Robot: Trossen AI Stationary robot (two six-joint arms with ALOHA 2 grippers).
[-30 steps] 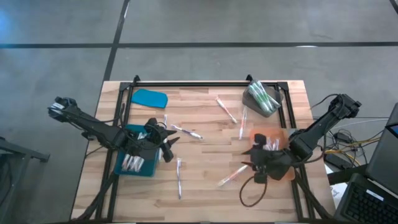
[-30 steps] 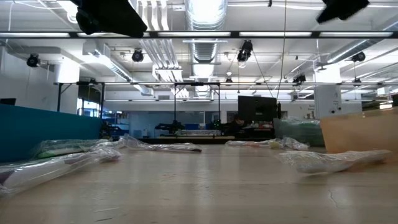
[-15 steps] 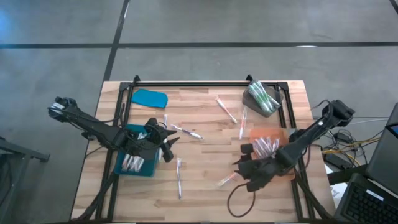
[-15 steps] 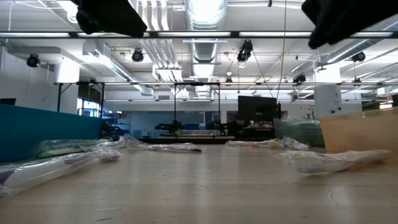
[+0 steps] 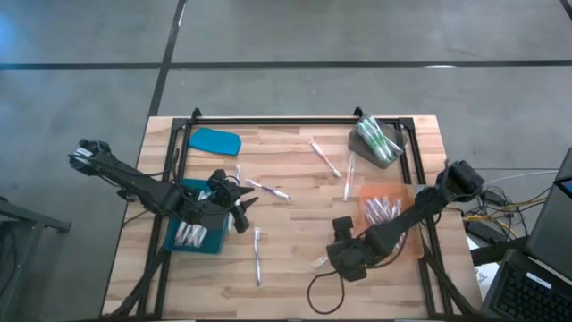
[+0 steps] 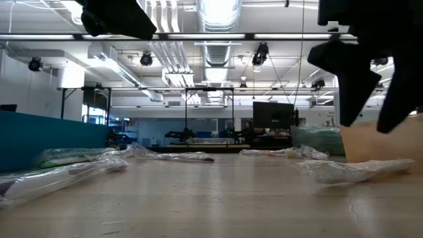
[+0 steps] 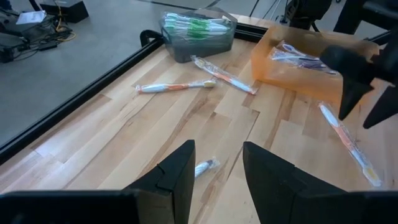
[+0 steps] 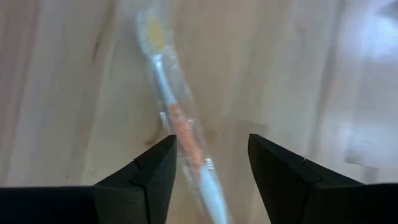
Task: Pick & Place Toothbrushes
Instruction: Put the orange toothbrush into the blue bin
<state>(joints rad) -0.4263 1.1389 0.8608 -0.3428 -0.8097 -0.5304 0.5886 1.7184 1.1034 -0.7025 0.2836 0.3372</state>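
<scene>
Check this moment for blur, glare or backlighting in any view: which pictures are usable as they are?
High view: evenly lit, sharp. Low view: bright ceiling lights leave the right gripper a black silhouette. Right wrist view: the wrapped toothbrush between the open fingers is smeared and soft, and its wrapper shines. Left wrist view: sharp on the orange tray and the open left gripper.
</scene>
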